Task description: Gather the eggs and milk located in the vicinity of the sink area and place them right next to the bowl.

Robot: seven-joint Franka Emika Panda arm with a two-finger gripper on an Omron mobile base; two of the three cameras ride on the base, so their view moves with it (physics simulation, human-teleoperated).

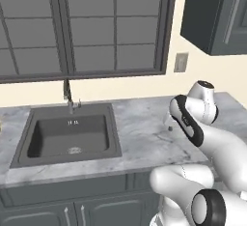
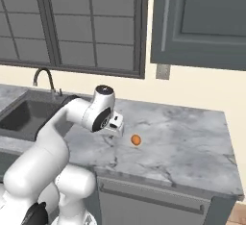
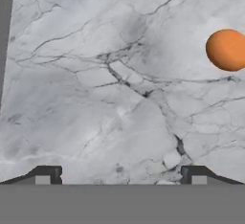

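One orange-brown egg (image 2: 136, 140) lies on the grey marble counter to the right of the sink (image 1: 67, 135); in the hand view this egg (image 3: 227, 50) sits at the upper right. My gripper (image 2: 111, 134) hovers just above the counter, a short way left of the egg, pointing down. Its two fingertips (image 3: 48, 174) stand wide apart in the hand view, so the gripper (image 3: 122, 175) is open with only bare marble between them. In the left base view the gripper (image 1: 169, 123) is mostly hidden behind my forearm. The milk and the bowl are out of view.
A curved dark faucet (image 1: 67, 94) rises behind the basin under a large window. A wall outlet (image 2: 163, 71) and a dark upper cabinet (image 2: 202, 22) sit above the counter's right part. The counter's right end (image 2: 230, 137) and front edge (image 2: 158, 183) are close.
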